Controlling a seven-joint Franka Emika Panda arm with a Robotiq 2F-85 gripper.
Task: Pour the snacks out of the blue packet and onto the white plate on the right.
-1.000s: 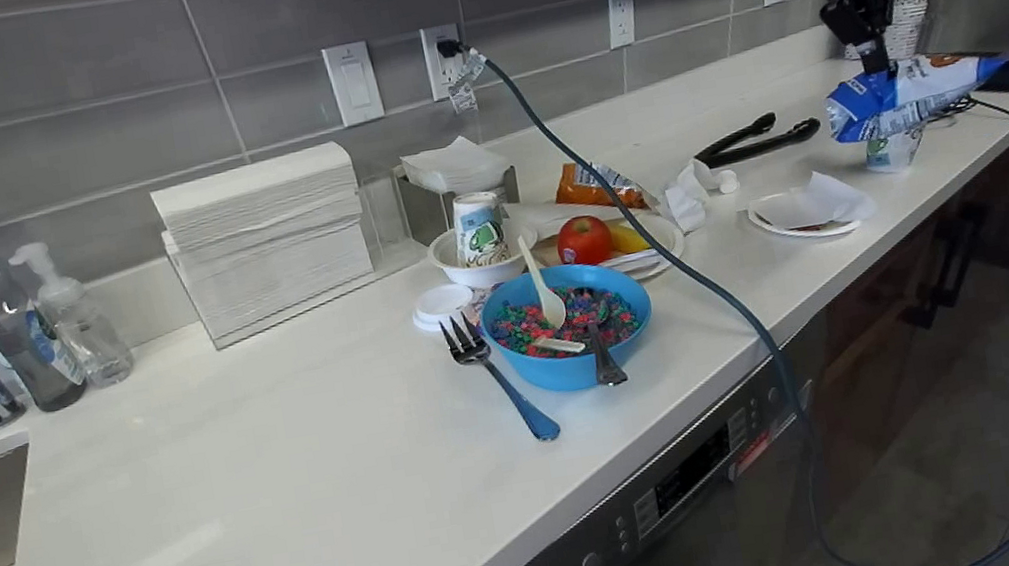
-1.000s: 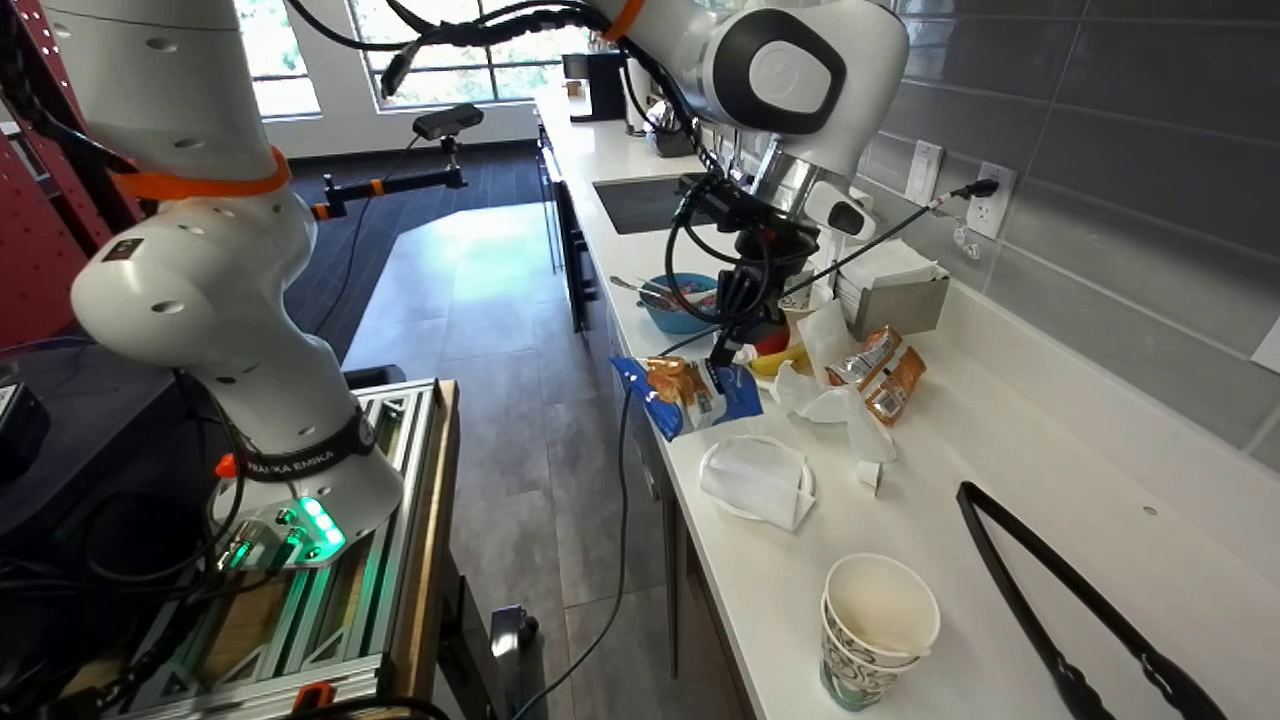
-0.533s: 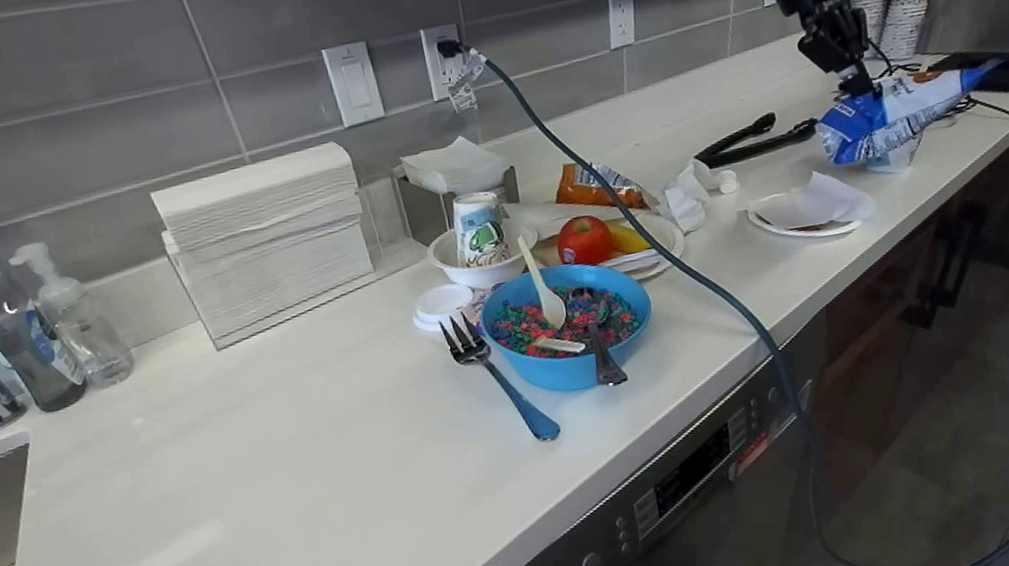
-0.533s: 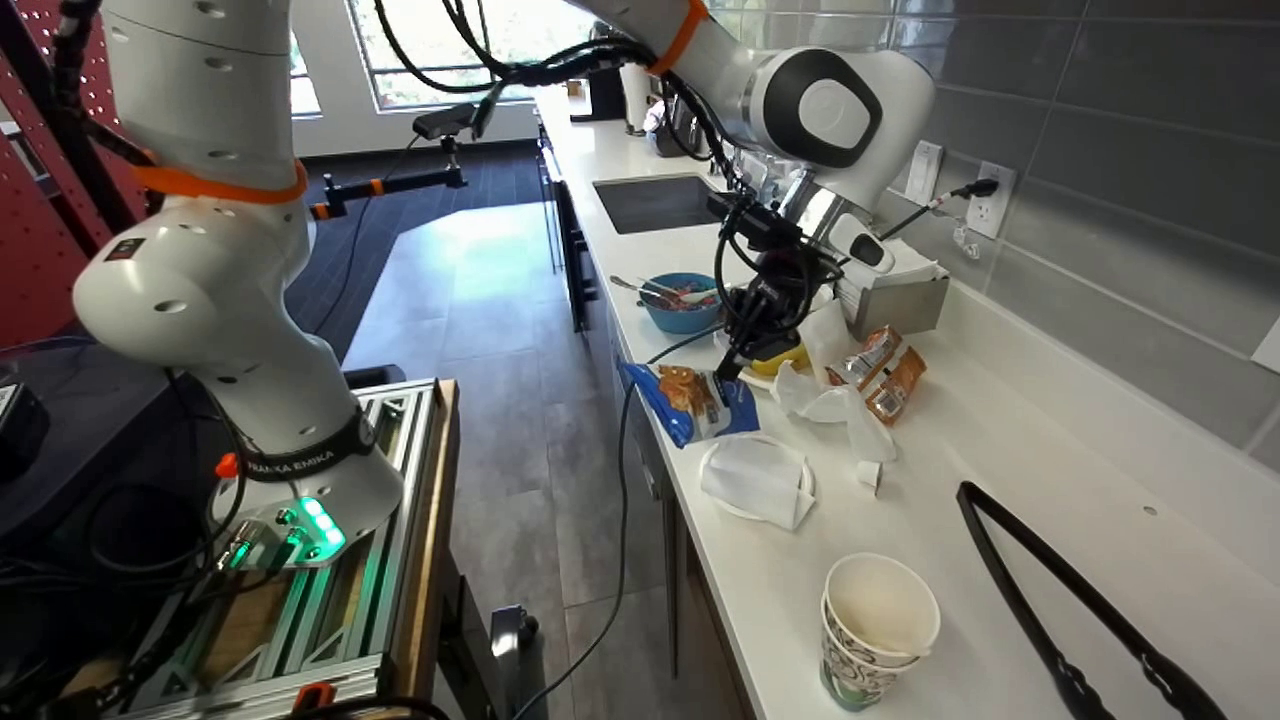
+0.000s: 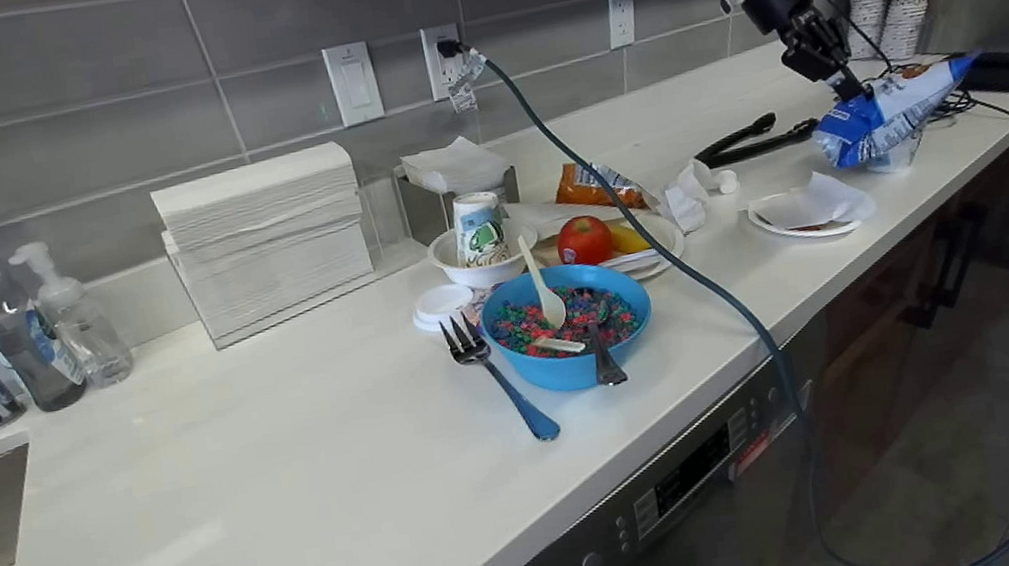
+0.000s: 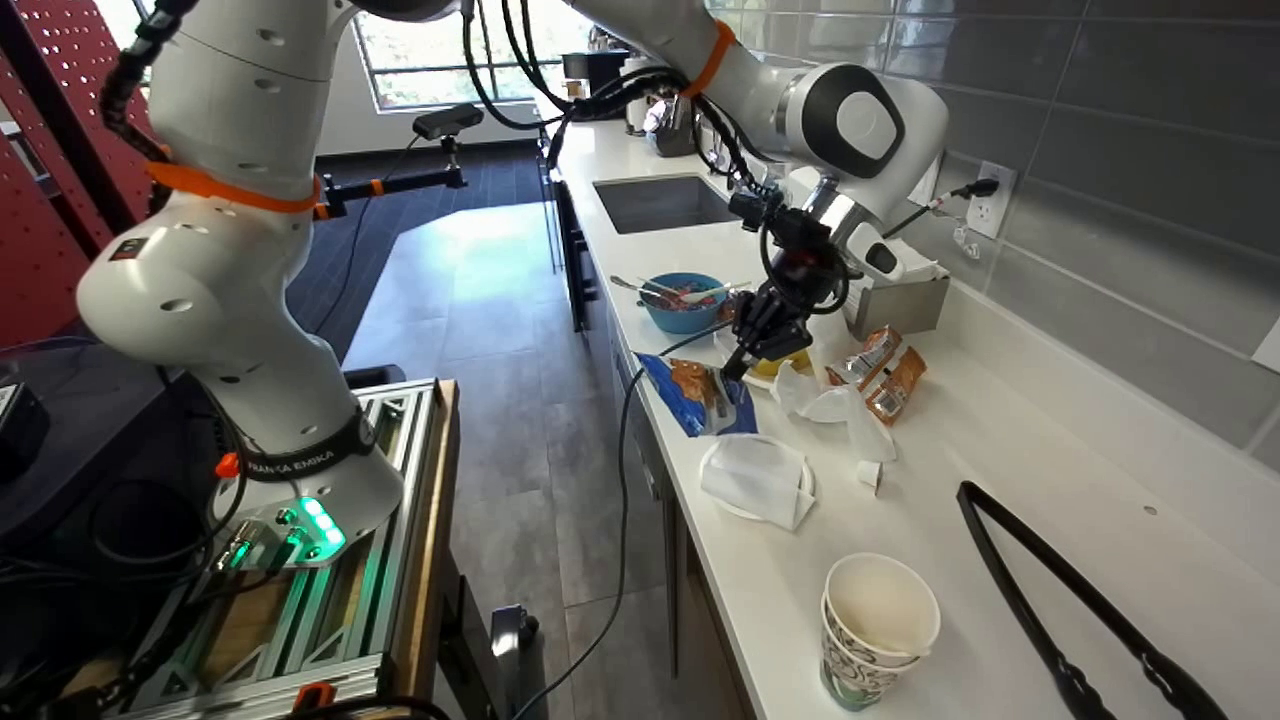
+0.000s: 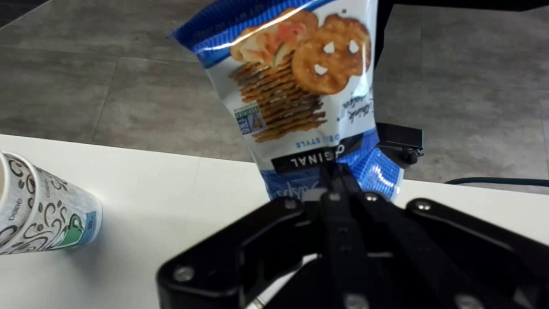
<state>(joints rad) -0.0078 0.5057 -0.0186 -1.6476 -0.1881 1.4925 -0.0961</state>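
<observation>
Tilted further than a second ago: gripper (image 7: 337, 174), which clamps the blue packet (image 7: 296, 98) near one end. Packet is held up near the white plate (image 5: 768, 212); white napkin (image 5: 832, 197) lies across plate.

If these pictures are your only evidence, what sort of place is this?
Probably a kitchen, perhaps shared: a sink set into the countertop, what looks like a built-in dishwasher, and stacked paper cups.

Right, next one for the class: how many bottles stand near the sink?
2, both in an exterior view: the green-capped bottle and, just right of it in the picture, the clear pump bottle. More could be hidden beyond that picture's edge.
</observation>
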